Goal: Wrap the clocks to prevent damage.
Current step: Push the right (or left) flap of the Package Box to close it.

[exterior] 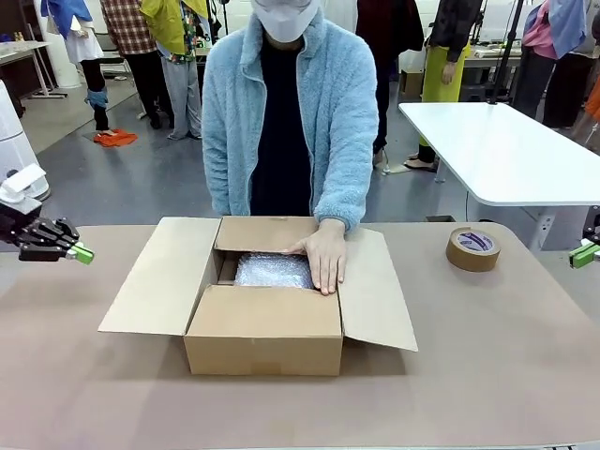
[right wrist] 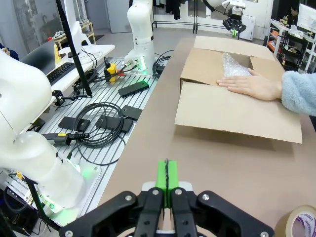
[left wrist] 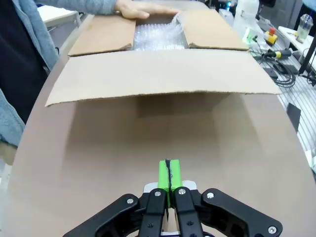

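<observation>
The bubble-wrapped clocks point(exterior: 272, 270) are seated inside the open cardboard box point(exterior: 262, 342) on the worktop point(exterior: 469, 375), with a person's hand point(exterior: 323, 255) laid over one edge, while the left end effector point(exterior: 84, 254) and right end effector point(exterior: 583, 253) are pressed together, empty, well apart from the box.

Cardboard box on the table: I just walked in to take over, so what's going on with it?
A person's hand rests across the open cardboard box, fingertips on the bubble-wrapped clocks lying inside. Both arms hang back at the sides of the table, left gripper and right gripper shut and empty. The tape roll sits apart on the table.
</observation>
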You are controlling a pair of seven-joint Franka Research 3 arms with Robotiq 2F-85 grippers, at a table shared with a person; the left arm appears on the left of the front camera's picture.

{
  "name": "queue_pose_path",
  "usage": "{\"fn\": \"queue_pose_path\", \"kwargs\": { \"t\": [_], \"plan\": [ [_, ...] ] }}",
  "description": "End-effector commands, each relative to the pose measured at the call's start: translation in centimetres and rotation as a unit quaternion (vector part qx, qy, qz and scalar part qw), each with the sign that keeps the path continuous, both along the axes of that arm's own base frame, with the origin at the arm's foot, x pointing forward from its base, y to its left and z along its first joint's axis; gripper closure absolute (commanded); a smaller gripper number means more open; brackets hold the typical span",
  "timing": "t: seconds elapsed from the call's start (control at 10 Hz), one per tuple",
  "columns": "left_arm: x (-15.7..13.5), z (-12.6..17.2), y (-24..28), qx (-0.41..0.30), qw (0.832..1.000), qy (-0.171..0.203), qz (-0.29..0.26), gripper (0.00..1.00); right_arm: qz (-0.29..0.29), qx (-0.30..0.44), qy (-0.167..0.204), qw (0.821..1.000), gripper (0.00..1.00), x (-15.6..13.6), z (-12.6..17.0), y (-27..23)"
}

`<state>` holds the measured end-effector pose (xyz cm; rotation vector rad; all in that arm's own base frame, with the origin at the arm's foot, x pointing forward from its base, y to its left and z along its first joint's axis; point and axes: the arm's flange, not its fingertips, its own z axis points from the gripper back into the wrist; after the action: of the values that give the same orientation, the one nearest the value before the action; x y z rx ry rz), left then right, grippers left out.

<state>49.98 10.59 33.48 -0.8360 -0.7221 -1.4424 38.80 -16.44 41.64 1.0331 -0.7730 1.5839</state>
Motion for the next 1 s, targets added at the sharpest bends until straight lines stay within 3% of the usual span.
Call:
{"fn": "queue_pose_path", "kwargs": {
  "t": [0.0, 0.3, 0.4, 0.9],
  "plan": [
    [0.0, -0.7, -1.0, -0.004, 1.0, -0.009, 0.002, 1.0, 0.0, 0.006, -0.001, 1.0, 0.99, -0.3, -0.1, 0.2],
    [-0.1, 0.3, -0.3, -0.013, 1.0, 0.022, 0.017, 1.0, 0.0, 0.006, -0.001, 1.0, 0.99, -0.3, -0.1, 0.2],
    [-0.1, -0.9, -1.0, -0.005, 1.0, 0.006, -0.002, 1.0, 0.0, 0.006, -0.001, 1.0, 0.99, -0.3, -0.1, 0.2],
    [0.0, -1.6, -1.5, -0.005, 1.0, 0.001, -0.004, 1.0, 0.0, 0.006, -0.001, 1.0, 0.99, -0.3, -0.1, 0.2]
  ]
}}
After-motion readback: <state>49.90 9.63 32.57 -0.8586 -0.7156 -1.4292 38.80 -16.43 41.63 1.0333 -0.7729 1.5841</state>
